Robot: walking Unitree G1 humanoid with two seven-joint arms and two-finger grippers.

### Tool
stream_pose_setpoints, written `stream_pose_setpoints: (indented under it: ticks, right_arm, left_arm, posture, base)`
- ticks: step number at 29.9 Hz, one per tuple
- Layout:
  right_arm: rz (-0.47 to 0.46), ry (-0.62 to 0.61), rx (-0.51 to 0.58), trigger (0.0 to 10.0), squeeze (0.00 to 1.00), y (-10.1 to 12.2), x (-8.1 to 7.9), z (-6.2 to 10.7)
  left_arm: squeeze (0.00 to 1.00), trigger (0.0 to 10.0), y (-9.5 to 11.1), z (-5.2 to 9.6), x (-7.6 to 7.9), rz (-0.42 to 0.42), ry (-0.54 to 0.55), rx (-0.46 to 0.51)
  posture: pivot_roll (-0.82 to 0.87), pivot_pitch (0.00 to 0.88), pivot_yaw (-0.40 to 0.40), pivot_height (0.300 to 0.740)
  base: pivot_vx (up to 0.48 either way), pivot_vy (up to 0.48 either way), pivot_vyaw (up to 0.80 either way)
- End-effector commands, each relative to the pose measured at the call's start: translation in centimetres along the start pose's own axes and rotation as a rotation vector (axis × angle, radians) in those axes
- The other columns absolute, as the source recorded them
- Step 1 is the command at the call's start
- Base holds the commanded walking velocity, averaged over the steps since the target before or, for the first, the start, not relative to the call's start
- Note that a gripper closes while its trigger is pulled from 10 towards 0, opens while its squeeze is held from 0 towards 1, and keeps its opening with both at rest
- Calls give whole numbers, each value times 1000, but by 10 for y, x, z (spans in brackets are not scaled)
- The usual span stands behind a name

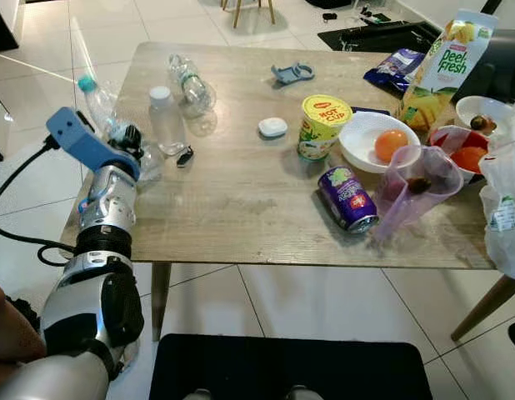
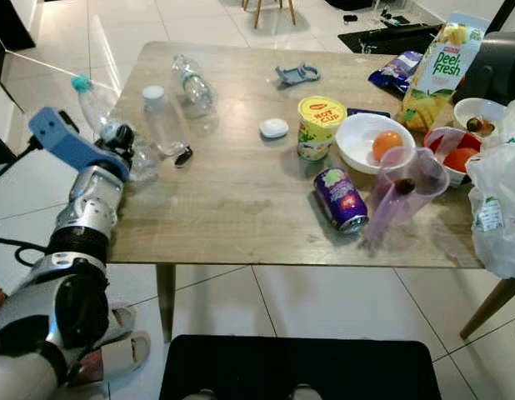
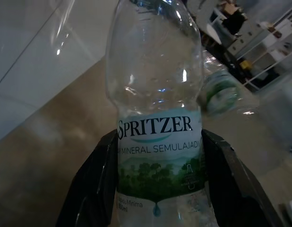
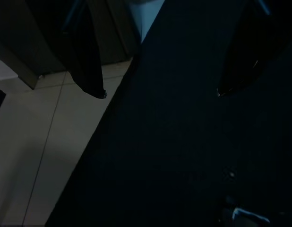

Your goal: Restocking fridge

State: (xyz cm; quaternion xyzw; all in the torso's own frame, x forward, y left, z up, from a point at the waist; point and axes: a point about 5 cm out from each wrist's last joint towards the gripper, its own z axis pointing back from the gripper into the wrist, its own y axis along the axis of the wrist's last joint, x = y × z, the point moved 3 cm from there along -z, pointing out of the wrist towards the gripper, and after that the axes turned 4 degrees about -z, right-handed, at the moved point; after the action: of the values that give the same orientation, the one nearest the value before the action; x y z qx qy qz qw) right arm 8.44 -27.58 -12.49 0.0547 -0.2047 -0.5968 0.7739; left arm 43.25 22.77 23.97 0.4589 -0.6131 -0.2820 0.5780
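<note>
Pinching a clear ribbed plastic water bottle (image 3: 158, 118), the left gripper (image 3: 160, 189) overhangs the woodgrain table (image 1: 241, 208).

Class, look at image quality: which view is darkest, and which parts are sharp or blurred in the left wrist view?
Right wrist view: darkest, mostly shadow. Left wrist view: the Spritzer bottle label is sharp between the left tool's fingers, background blurred, small glints on the plastic.
</note>
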Motion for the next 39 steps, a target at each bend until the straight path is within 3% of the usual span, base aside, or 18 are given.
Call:
stream_pose_setpoints:
  ticks: [1, 2, 5, 10, 11, 21, 24, 30, 34, 39]
  right_arm:
    - [-1, 8, -47, 10000, 0, -13, -5, 2]
    - [-5, 12, -45, 10000, 0, -10, -8, 1]
    - [-10, 16, -44, 10000, 0, -8, -11, 0]
    - [-14, 19, -44, 10000, 0, -6, -13, -1]
    - [-16, 21, -44, 10000, 0, -4, -14, -2]
    - [-28, 23, -39, 10000, 0, 4, -18, -4]
    - [-34, 23, -36, 10000, 0, 7, -19, -5]
    - [-43, 26, -33, 10000, 0, 11, -23, -7]
    - [-54, 27, -31, 10000, 0, 13, -24, -7]
    - [-126, 1, -2, 10000, 0, 23, -20, -9]
  left_arm:
    - [0, 10000, 4, 3, 8, -53, -38, 47]
    - [0, 10000, 15, 6, 17, -119, -79, 108]
    - [0, 10000, 22, 11, 22, -163, -99, 144]
    - [0, 10000, 28, 16, 24, -216, -94, 178]
    - [0, 10000, 33, 19, 23, -259, -82, 202]
    - [0, 10000, 52, 29, 38, -346, -127, 274]
    - [0, 10000, 59, 36, 59, -395, -225, 307]
    - [0, 10000, 46, 50, 95, -568, -424, 316]
    - [0, 10000, 35, 55, 108, -617, -501, 304]
    - [0, 10000, 11, 71, 130, -658, -678, 262]
  posture:
    - [39, 174, -25, 740]
    - [43, 169, -23, 740]
    - [57, 158, -19, 740]
    - [66, 148, -17, 740]
    - [73, 140, -14, 740]
    - [86, 113, -6, 740]
    - [91, 107, -2, 740]
    - [101, 86, 8, 740]
    - [99, 85, 11, 740]
    - [92, 67, 16, 740]
  base:
    - [0, 0, 0]
    - [0, 0, 0]
    - [0, 0, 0]
    - [0, 0, 0]
    - [0, 0, 0]
    - [0, 0, 0]
    - [0, 0, 0]
    - [0, 0, 0]
    - [0, 0, 0]
    - [0, 0, 0]
